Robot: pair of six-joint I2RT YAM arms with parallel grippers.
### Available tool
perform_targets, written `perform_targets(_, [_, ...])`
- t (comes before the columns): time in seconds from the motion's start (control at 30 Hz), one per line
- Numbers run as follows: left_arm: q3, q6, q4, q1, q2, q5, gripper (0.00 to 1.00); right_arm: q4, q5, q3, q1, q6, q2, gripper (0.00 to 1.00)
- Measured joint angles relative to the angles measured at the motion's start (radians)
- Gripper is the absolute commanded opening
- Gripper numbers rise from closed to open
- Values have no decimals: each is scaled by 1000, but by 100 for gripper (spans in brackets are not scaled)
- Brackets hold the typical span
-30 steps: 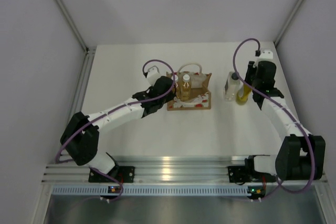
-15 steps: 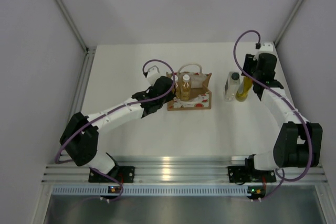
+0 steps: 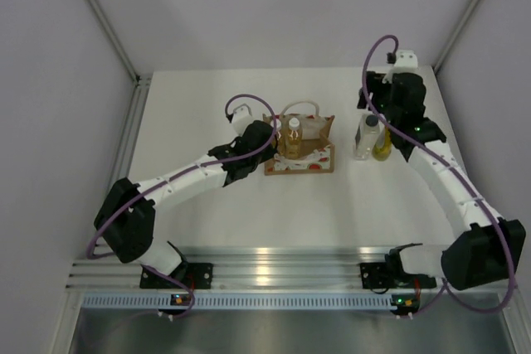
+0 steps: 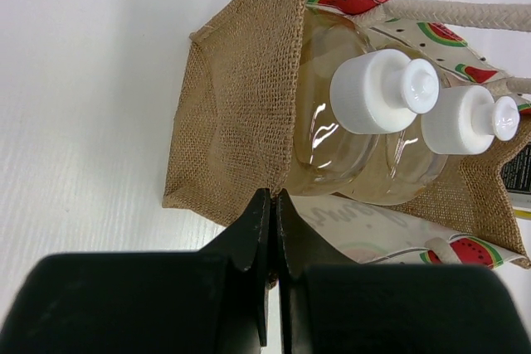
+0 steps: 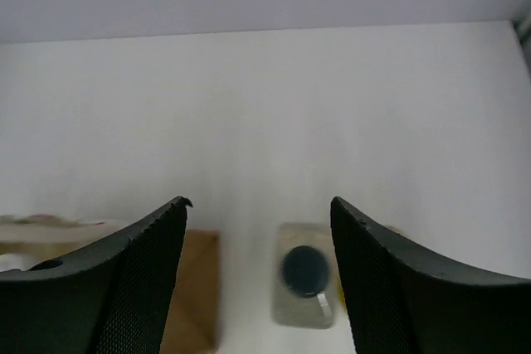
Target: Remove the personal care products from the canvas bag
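The canvas bag [image 3: 311, 155] [image 4: 241, 113] stands mid-table. My left gripper [image 3: 270, 135] [image 4: 274, 196] is shut on its burlap side edge. Two amber bottles with white caps [image 4: 383, 91] [image 4: 466, 119] stand inside the bag; from the top view one amber bottle [image 3: 292, 136] shows clearly. To the bag's right stand the clear bottle with a dark cap [image 3: 367, 134] [image 5: 304, 279] and, beside it, the yellow bottle [image 3: 383, 147]. My right gripper [image 3: 375, 108] [image 5: 259, 201] hangs open above the clear bottle, holding nothing.
The bag's white loop handles [image 4: 465, 12] arch over the bottles. Grey walls enclose the table on the left, back and right. The right wall runs close behind my right arm [image 3: 440, 172]. A metal rail [image 3: 274, 267] runs along the near edge.
My right gripper opened off the yellow bottle, left it standing beside the clear one, and rose back toward the far wall. The left arm and bag stayed put.
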Motion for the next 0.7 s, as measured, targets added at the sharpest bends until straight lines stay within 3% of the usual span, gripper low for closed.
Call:
perform_targets(0.17, [0, 3, -2, 0, -1, -3, 0, -18, 68, 3, 323, 62, -91, 62])
perform_targets(0.3, [0, 4, -3, 0, -2, -3, 0, -6, 149, -15, 496, 116, -127, 60])
perform_targets(0.47, [0, 4, -3, 0, -2, -3, 0, 2, 200, -23, 572, 153, -66, 60])
perform_targets(0.7, [0, 25, -3, 0, -3, -3, 0, -3, 224, -23, 588, 177, 38, 59])
